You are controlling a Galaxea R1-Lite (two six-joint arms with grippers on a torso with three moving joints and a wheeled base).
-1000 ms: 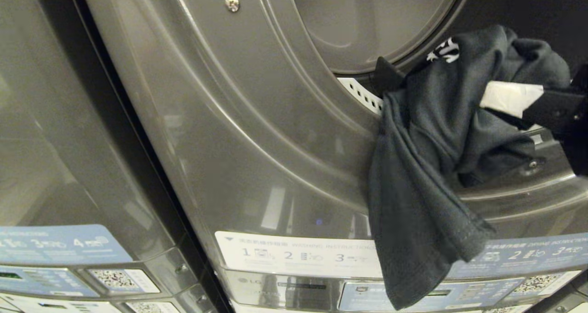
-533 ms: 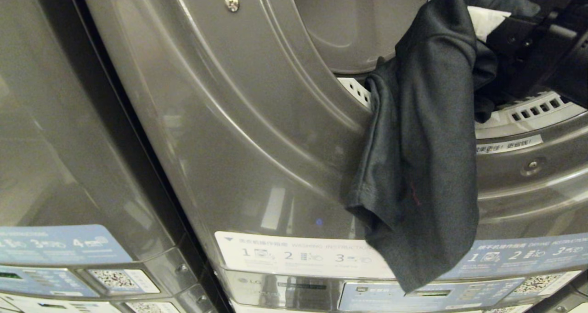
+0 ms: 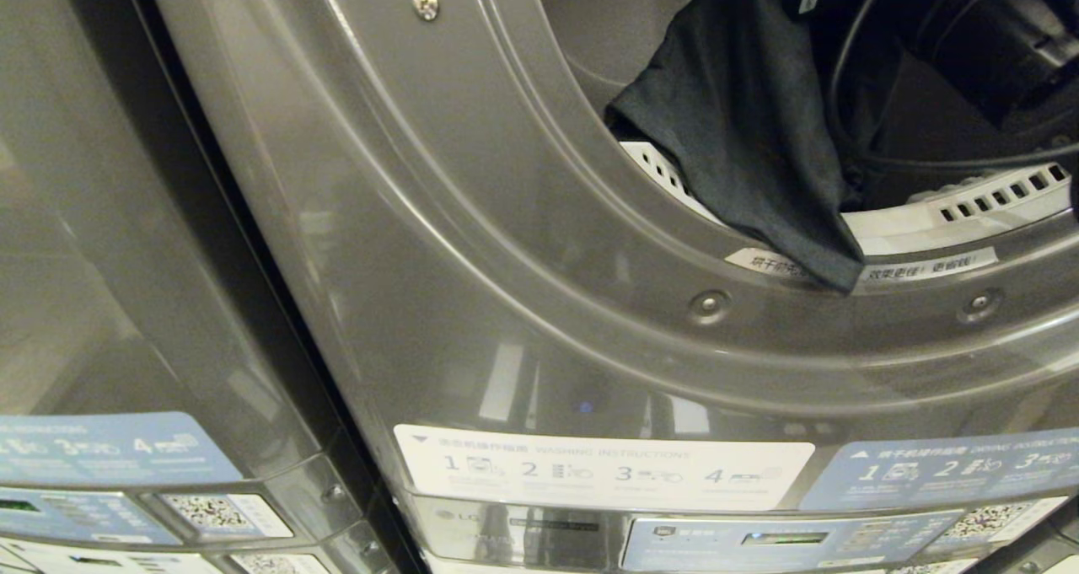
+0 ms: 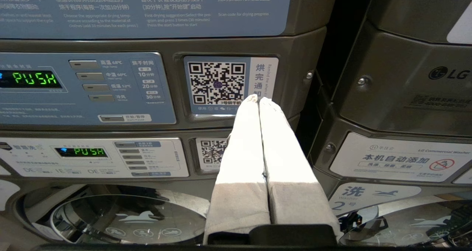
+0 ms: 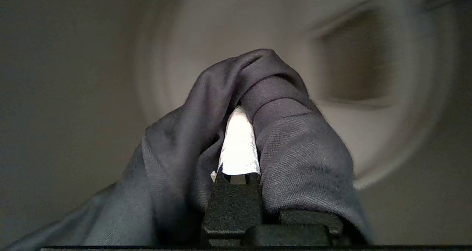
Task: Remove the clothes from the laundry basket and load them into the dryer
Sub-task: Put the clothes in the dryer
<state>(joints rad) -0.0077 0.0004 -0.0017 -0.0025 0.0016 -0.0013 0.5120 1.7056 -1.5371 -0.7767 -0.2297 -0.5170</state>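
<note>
A dark grey garment [image 3: 742,136] hangs out of the dryer's round opening, its lower corner draped over the grey door rim [image 3: 590,245]. My right arm [image 3: 995,43] reaches into the drum at the upper right of the head view. In the right wrist view my right gripper [image 5: 241,109] is shut on the garment [image 5: 295,144], which bunches round a white-taped finger [image 5: 239,147] with the pale drum behind. My left gripper [image 4: 257,98] is shut on nothing, parked low before the control panels. The laundry basket is out of view.
A second grey machine [image 3: 101,262] stands close on the left. Instruction labels [image 3: 603,469] run under the dryer's opening. The left wrist view shows a green PUSH display [image 4: 37,78], a QR sticker [image 4: 217,82] and a washer's glass door [image 4: 125,218] below.
My right gripper has carried the garment up and into the dryer's opening. The cloth hung down to the instruction labels before; now only its corner lies over the rim.
</note>
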